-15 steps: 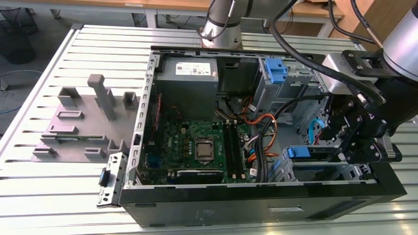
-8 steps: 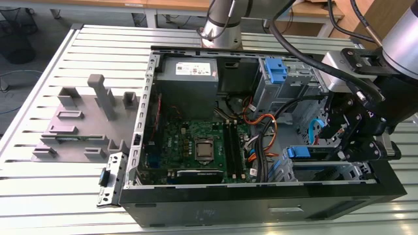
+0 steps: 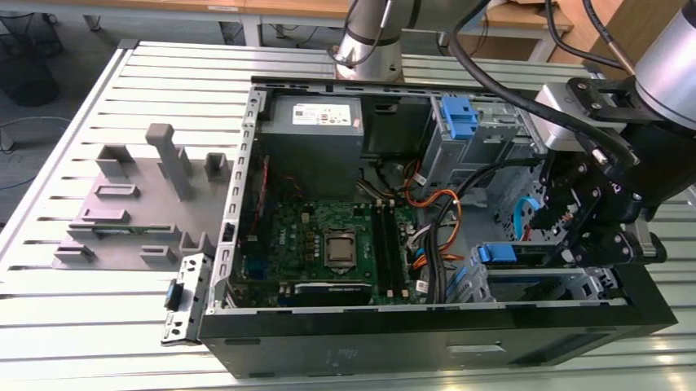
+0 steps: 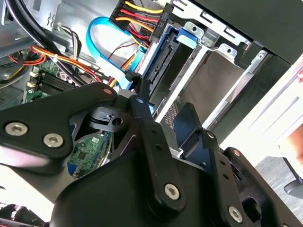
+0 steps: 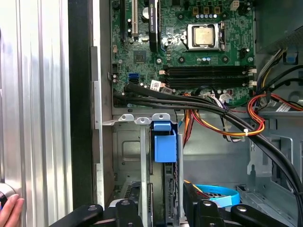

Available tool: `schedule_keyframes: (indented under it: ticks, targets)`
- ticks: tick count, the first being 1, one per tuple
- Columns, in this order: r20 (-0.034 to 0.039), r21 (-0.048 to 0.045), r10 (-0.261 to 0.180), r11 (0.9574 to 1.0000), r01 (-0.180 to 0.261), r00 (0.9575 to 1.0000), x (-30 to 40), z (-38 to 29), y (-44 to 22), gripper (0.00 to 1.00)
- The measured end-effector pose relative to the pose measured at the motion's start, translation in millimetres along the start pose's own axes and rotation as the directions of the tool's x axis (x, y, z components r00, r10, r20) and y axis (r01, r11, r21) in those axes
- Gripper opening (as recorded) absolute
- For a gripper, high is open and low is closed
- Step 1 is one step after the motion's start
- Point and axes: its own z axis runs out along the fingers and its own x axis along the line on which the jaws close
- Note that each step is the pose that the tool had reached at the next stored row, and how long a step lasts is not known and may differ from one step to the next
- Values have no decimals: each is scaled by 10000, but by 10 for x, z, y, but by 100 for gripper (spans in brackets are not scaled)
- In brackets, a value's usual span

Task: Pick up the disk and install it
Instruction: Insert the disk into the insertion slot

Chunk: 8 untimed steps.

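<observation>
In the exterior view, the black pincer [image 3: 582, 236] hangs over the drive cage at the exterior view's right of the open black computer case [image 3: 435, 342] on the slatted metal bench [image 3: 65, 326]. The blue-framed silver disk [image 3: 503, 254] stands on edge in that cage.

In the second wrist view, the disk [image 4: 163, 64] sits in its metal bay beyond the pincer's black linkage [image 4: 147, 142]; whether the pincer grips anything I cannot tell.

In the first wrist view, the disk's blue carrier end [image 5: 164, 142] shows between bay walls, below the green motherboard [image 5: 180, 42].
</observation>
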Motion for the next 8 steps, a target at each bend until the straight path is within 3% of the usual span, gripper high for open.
schedule_keyframes:
  ticks: [8]
  targets:
    - [1, 0, 0, 10000, 0, 10000, 0, -22, 0, 48]
